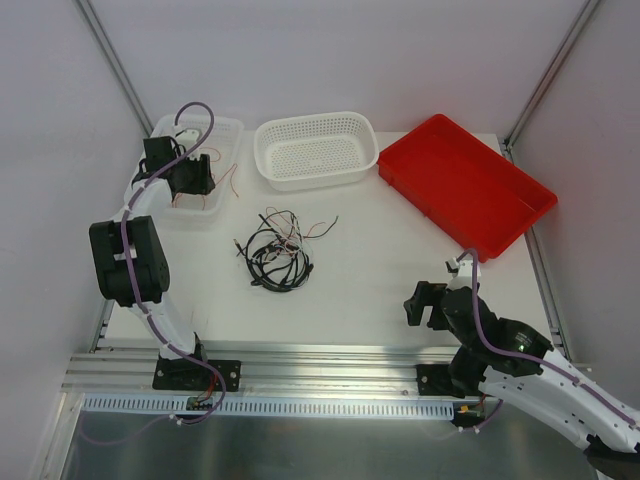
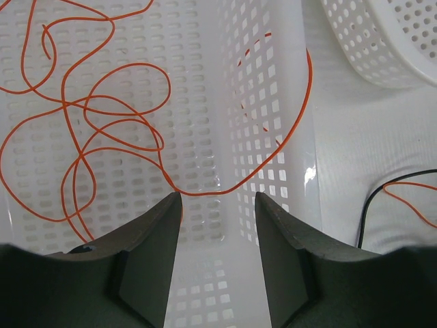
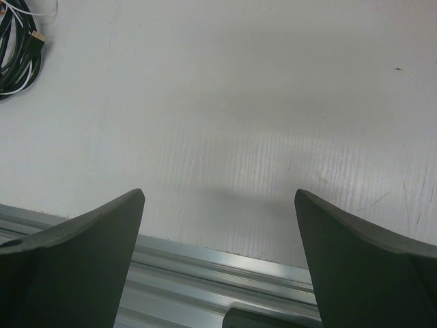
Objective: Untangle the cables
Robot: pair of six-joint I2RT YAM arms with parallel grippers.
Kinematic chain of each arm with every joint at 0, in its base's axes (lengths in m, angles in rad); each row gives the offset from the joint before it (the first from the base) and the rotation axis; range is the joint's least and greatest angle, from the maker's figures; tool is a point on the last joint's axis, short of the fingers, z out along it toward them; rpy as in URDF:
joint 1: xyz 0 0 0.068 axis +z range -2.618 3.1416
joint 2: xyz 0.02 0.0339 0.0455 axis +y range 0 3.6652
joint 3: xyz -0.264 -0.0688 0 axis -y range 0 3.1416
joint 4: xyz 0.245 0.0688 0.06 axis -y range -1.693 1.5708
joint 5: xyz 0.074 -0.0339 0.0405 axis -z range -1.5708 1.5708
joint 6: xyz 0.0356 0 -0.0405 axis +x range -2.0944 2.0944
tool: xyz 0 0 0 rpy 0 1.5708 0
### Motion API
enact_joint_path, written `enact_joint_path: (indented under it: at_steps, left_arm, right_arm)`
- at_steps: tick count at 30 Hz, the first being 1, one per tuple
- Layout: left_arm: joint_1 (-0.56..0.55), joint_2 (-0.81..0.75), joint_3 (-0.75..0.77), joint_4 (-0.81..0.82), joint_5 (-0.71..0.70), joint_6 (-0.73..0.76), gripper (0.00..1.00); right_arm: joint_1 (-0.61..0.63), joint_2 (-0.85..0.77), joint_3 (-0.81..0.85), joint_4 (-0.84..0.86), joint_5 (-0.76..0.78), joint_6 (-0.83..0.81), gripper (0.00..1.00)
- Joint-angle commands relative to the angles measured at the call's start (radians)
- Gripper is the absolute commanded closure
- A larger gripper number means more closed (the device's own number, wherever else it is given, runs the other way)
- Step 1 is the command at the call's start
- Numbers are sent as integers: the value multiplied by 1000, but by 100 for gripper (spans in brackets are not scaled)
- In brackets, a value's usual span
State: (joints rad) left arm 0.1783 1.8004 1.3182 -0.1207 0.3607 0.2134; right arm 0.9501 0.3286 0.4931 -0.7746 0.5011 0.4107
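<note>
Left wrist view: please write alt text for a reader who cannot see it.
A long red-orange wire lies in loose loops inside a white perforated bin, one strand curving up along its side wall. Two dark fingers at the bottom edge stand apart, with nothing between them.

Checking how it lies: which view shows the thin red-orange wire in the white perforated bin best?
Left wrist: the thin red-orange wire fills the frame, looping across the white perforated bin and over its wall. Top view shows faint strands only; right wrist shows none.
</note>
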Motion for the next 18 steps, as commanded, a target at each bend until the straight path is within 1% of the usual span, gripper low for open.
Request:
enact_joint_path:
  at_steps: [1, 18]
  left_arm:
    - [6, 4, -8, 26, 63, 15, 53]
    - [6, 112, 65, 24, 53, -6, 50]
  right_arm:
    - [4, 7, -5, 21, 17, 4, 3]
    - [6, 79, -1, 63, 10, -16, 3]
